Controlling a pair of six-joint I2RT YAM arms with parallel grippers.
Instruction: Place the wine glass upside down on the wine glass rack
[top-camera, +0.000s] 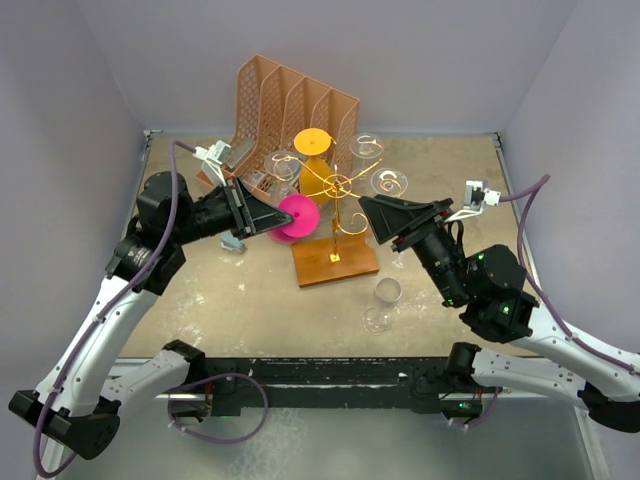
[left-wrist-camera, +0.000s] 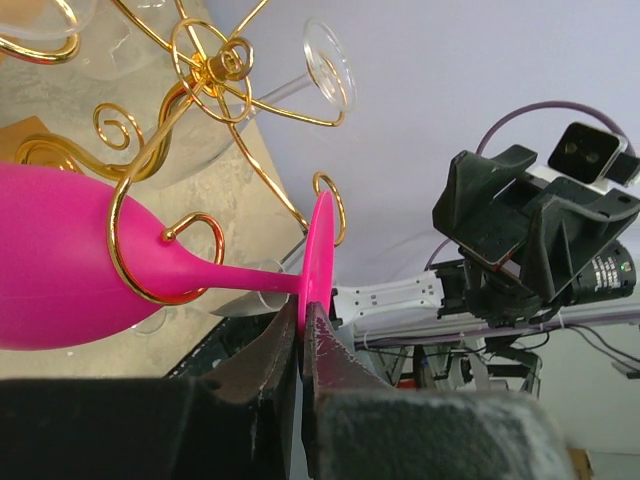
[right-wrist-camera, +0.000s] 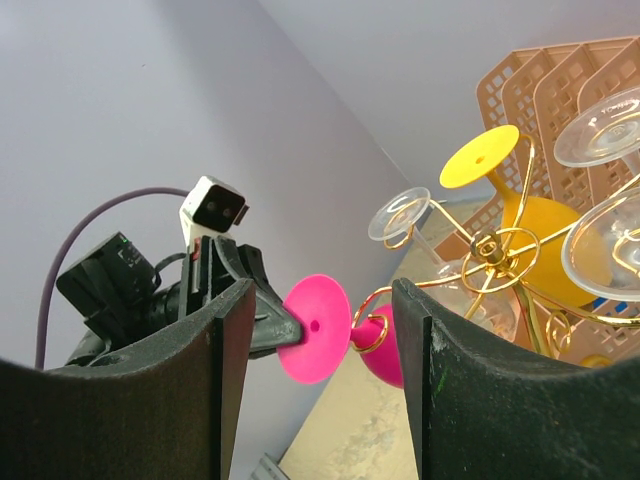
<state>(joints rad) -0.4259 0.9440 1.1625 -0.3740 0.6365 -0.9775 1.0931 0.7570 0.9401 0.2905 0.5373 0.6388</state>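
Note:
A pink wine glass (top-camera: 296, 217) hangs bowl-down with its stem inside a curled gold arm of the wine glass rack (top-camera: 338, 186), which stands on a brown wooden base (top-camera: 335, 259). My left gripper (top-camera: 268, 222) is shut on the rim of the pink foot (left-wrist-camera: 318, 262); the stem (left-wrist-camera: 245, 277) passes through the gold loop (left-wrist-camera: 150, 240). My right gripper (top-camera: 372, 212) is open and empty, just right of the rack post. The right wrist view shows the pink foot (right-wrist-camera: 315, 328) pinched by the left fingers. A yellow glass (top-camera: 313, 150) and several clear glasses hang on other arms.
A peach slotted file organizer (top-camera: 290, 105) stands behind the rack. A clear wine glass (top-camera: 382, 304) stands upright on the table in front of the base, near the right arm. Purple walls close in the table on three sides.

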